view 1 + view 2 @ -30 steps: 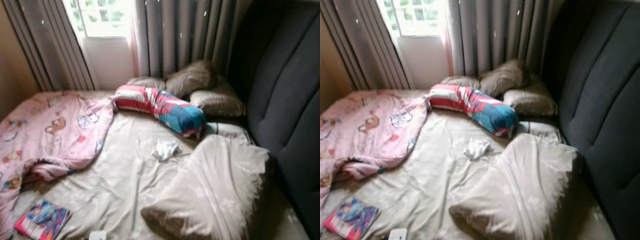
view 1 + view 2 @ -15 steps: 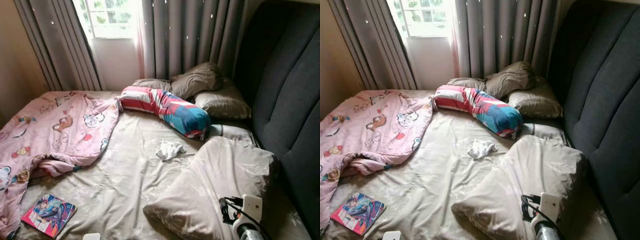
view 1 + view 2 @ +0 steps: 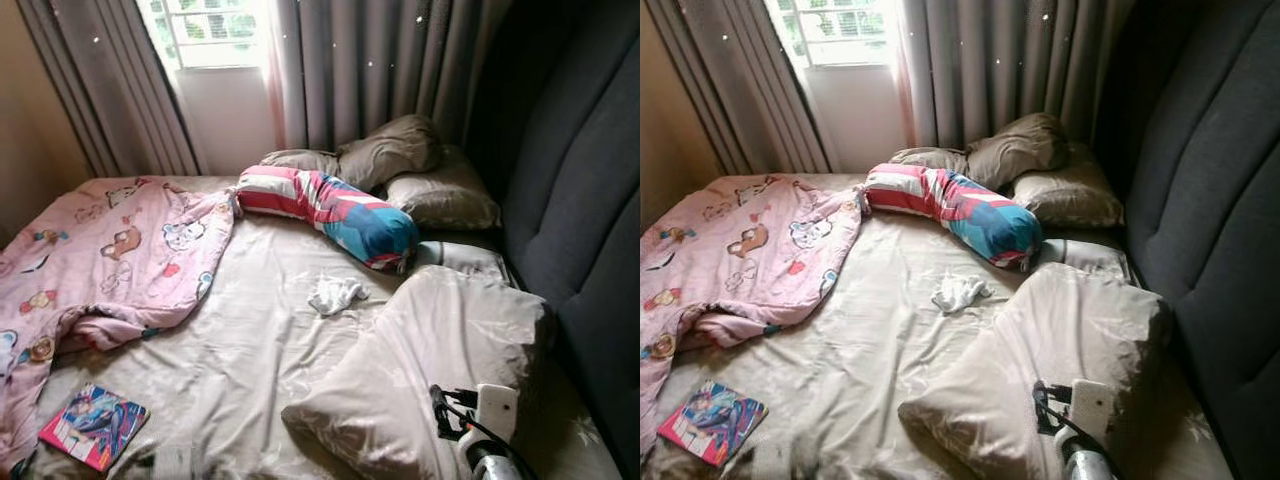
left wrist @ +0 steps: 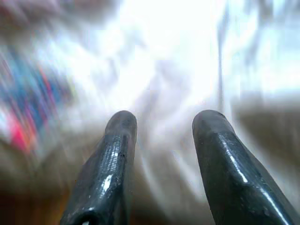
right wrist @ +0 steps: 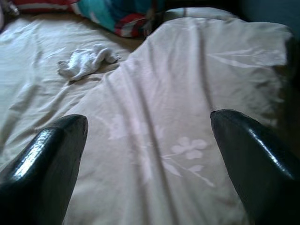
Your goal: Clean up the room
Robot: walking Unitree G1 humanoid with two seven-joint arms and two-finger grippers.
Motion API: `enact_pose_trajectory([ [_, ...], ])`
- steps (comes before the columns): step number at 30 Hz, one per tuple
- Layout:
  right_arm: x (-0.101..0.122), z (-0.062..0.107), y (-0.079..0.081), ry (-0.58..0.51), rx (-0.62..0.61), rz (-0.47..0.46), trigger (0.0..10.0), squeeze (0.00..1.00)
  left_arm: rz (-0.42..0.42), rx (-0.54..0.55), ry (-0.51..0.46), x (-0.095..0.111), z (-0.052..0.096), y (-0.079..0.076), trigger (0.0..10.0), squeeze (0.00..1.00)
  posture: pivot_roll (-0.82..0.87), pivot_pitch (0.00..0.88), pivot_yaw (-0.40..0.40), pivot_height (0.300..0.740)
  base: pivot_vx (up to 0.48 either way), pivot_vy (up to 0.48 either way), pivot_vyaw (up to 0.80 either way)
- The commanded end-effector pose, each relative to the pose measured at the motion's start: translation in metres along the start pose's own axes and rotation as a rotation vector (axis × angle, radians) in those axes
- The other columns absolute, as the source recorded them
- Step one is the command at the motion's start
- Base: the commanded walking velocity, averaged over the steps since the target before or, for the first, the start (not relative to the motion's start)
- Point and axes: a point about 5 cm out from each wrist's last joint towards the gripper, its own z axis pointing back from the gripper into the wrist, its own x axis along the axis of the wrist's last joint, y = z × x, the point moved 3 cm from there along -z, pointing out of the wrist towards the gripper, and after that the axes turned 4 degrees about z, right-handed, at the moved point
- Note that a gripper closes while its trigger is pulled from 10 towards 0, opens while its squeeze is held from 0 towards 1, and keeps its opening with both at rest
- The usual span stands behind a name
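Beige floral bedsheet (image 3: 250,350) rumpled across a wide bed, backed by a dark padded headboard (image 3: 590,190) on the robot's right and grey curtains (image 3: 370,70) around a bright window (image 3: 205,30) at the far end. Pink cartoon-print blanket (image 3: 110,250) heaped over the left side of the mattress. Striped red, white and blue bolster (image 3: 330,210) lying across the far middle, one end just beside three brown-grey pillows (image 3: 400,165) stacked against the headboard corner. Small crumpled white cloth (image 3: 335,294) alone on the sheet, near the bolster's blue end and close beside the large pillow's edge. Large beige floral pillow (image 3: 440,360) in the near right. Bright-covered thin book (image 3: 95,427) flat at the near left corner, close beside the blanket's edge.

Right gripper (image 5: 150,154) poised above the large pillow, black fingers (image 5: 44,164) spread wide apart, nothing between them; white cloth and bolster end seen beyond. Silver right arm with its white wrist unit (image 3: 495,412) low over the same pillow. Left gripper (image 4: 161,140) heavily blurred over pale bedding, fingers (image 4: 108,164) parted, a smear of pink and blue off to one side.
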Motion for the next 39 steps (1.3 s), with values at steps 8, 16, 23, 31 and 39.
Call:
enact_pose_trajectory([
  [8,0.002,0.002,-0.012,-0.011,0.0,0.029,10.0,0.0,0.03,-0.045,-0.214,0.033,-0.002,-0.024,10.0,0.0,-0.07,0.013,-0.015,0.717,0.0,0.0,0.0],
  [16,0.016,-0.005,-0.011,-0.057,0.009,0.041,10.0,0.0,0.028,-0.085,-0.319,0.054,-0.002,-0.036,10.0,0.0,-0.07,0.076,-0.047,0.717,0.0,0.0,0.0],
  [23,0.012,-0.006,-0.009,-0.023,0.008,0.039,10.0,0.0,0.021,-0.081,-0.363,0.063,0.0,-0.032,10.0,0.0,-0.05,0.115,-0.046,0.717,0.0,0.0,0.0],
  [31,0.018,-0.008,-0.008,-0.042,0.004,0.024,10.0,0.0,-0.009,-0.112,-0.396,0.078,-0.001,-0.029,10.0,0.0,-0.06,0.133,-0.002,0.658,0.0,0.0,0.0],
  [39,0.016,-0.007,0.003,-0.052,0.038,0.031,10.0,0.0,-0.014,-0.11,-0.412,0.08,0.004,-0.027,10.0,0.0,-0.03,0.161,-0.019,0.653,0.0,0.0,0.0],
])
